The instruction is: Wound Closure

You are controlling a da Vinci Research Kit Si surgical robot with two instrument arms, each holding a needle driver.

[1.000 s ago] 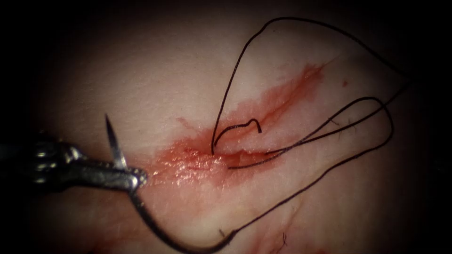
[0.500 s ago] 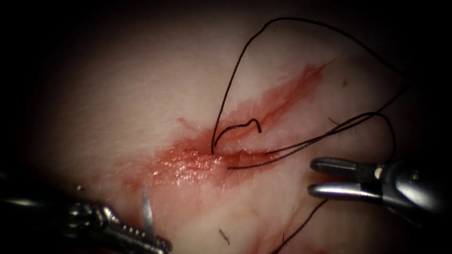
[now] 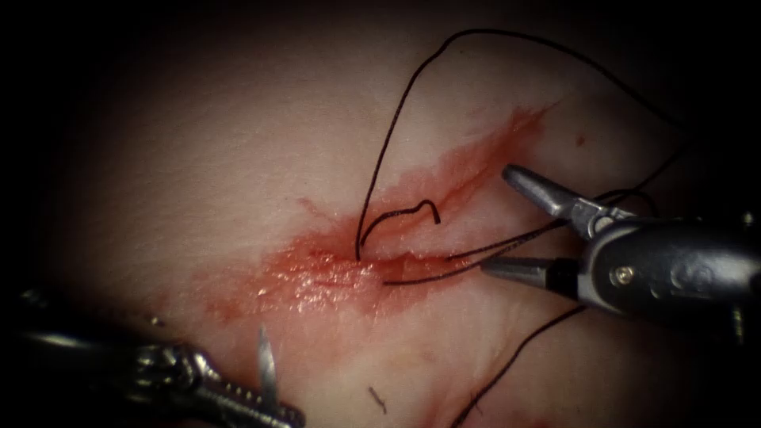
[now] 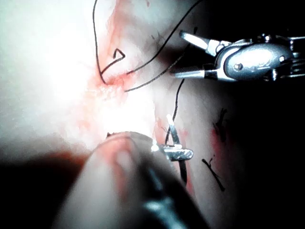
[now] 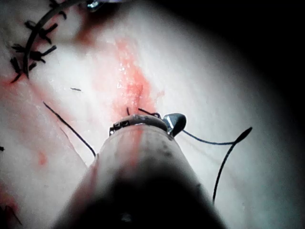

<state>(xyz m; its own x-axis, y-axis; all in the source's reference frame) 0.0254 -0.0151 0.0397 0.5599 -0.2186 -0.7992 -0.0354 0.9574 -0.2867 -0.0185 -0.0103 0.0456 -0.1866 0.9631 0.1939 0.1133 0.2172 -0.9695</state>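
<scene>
The cut (image 3: 452, 182) runs across the tissue (image 3: 222, 150) from lower left to upper right, wet with red fluid (image 3: 317, 279). My left tool (image 3: 273, 410) is shut on the needle (image 3: 265, 366) a short way behind its point. The needle is out of the tissue, point up, below the cut's left end. In the left wrist view the needle (image 4: 172, 134) stands in the left tool (image 4: 180, 153). Thread (image 3: 394, 119) rises from the cut in a big loop. My right tool (image 3: 499, 220) stands open right of the cut, two strands lying between its jaws. It holds nothing.
A short free thread tail (image 3: 412, 209) curls over the cut's middle. A small loose thread bit (image 3: 377, 398) lies near the lower edge. The right wrist view shows a row of dark older stitches (image 5: 33, 45) in its upper left corner. The right tool (image 4: 248, 59) also shows in the left wrist view.
The left tool carried the needle down to the lower edge, drawing the right-hand thread loop smaller. The right tool came in from the right, moved up and left, and spread its jaws wider.
</scene>
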